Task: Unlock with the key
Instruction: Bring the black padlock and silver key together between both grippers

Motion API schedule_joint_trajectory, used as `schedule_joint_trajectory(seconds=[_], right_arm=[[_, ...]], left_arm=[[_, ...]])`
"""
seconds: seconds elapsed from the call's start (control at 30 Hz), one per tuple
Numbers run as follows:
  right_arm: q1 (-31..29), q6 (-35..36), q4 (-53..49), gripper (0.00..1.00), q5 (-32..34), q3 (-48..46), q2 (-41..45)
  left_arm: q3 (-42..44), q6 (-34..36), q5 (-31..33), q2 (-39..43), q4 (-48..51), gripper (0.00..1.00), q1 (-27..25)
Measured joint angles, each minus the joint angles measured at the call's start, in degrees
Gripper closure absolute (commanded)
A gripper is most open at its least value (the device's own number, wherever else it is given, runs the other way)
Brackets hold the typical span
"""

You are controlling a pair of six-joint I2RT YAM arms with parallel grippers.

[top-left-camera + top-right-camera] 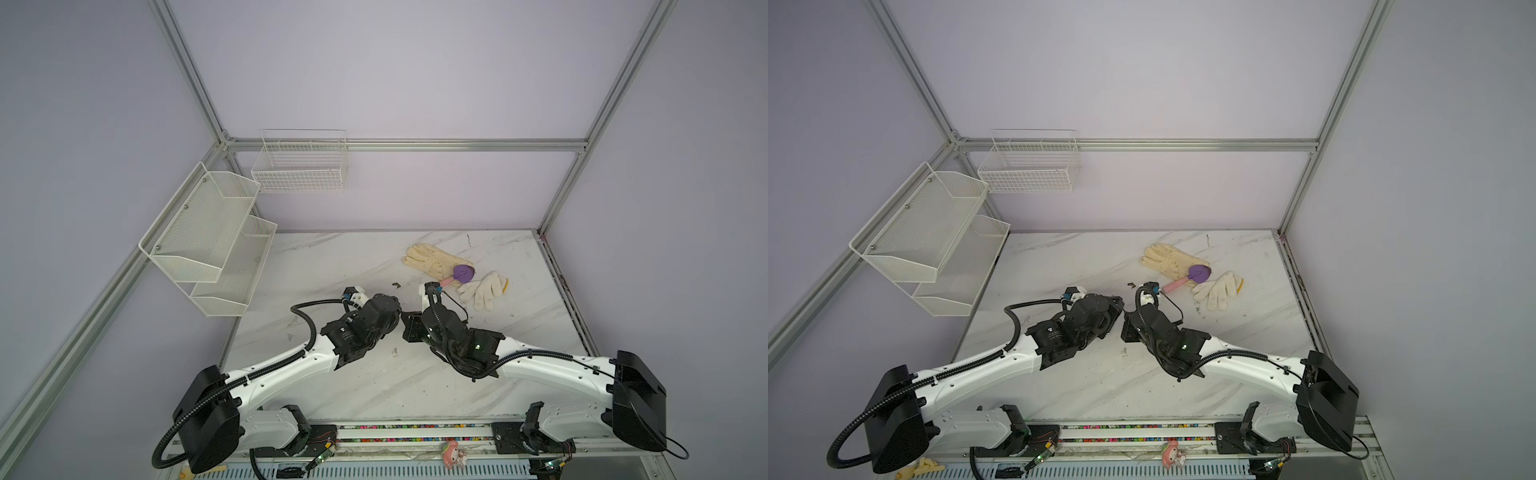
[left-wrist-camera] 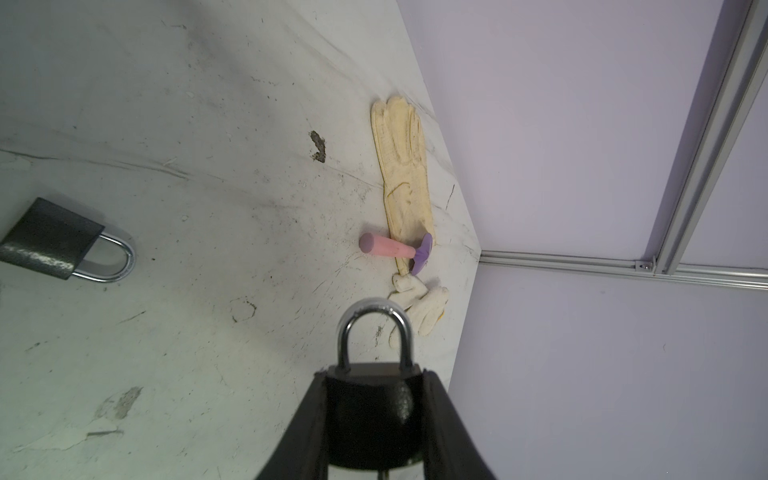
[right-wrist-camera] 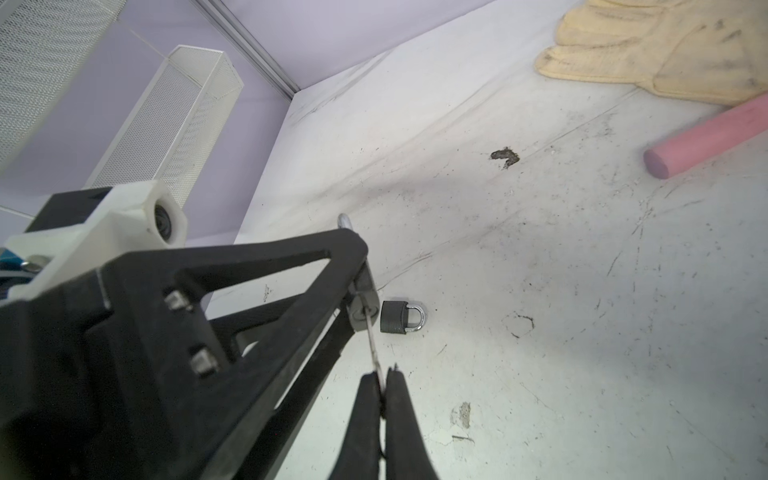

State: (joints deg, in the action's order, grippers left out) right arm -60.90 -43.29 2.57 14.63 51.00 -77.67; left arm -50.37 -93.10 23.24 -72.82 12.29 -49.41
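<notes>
My left gripper [image 2: 374, 374] is shut on a black padlock [image 2: 370, 419], gripping its body from both sides, with the silver shackle [image 2: 372, 324] sticking out past the fingertips. My right gripper [image 3: 381, 374] is shut on a thin silver key [image 3: 372, 345]. In the right wrist view the key's blade runs up to the keyhole [image 3: 364, 309] in the underside of the held padlock; how deep it sits I cannot tell. In both top views the two grippers [image 1: 398, 316] [image 1: 1126, 328] meet tip to tip above the middle of the table, hiding the padlock and key.
A second grey padlock [image 3: 401, 318] [image 2: 58, 239] lies shut on the marble table [image 1: 332, 257] below the grippers. At the back right lie a yellow glove [image 1: 432, 259], a white knit glove [image 1: 484, 291] and a purple trowel with a pink handle [image 1: 461, 274]. White mesh shelves [image 1: 208, 241] and a wire basket [image 1: 301, 166] hang at the left.
</notes>
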Motion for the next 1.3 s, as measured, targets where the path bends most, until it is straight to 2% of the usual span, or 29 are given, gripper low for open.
schedule_joint_trajectory(seconds=[0.37, 0.77, 1.1, 1.3], right_arm=[[-1.29, -3.21, 0.50, 1.00, 4.85, 1.29, -2.12], [-1.42, -3.23, 5.70, 1.00, 4.02, 1.62, -4.72], [-2.56, -4.87, 5.66, 1.00, 10.14, 2.82, -5.16], [-2.62, -3.32, 9.20, 1.00, 10.27, 1.46, -4.17]], left_arm=[[0.04, -2.14, 1.09, 0.07, -0.09, 1.00, 0.28], [0.04, -2.45, 3.56, 0.07, -0.15, 1.00, 0.76], [0.04, -3.96, 2.82, 1.31, -1.88, 1.00, 0.94], [0.04, -4.07, 3.54, 2.08, -2.99, 1.00, 0.59]])
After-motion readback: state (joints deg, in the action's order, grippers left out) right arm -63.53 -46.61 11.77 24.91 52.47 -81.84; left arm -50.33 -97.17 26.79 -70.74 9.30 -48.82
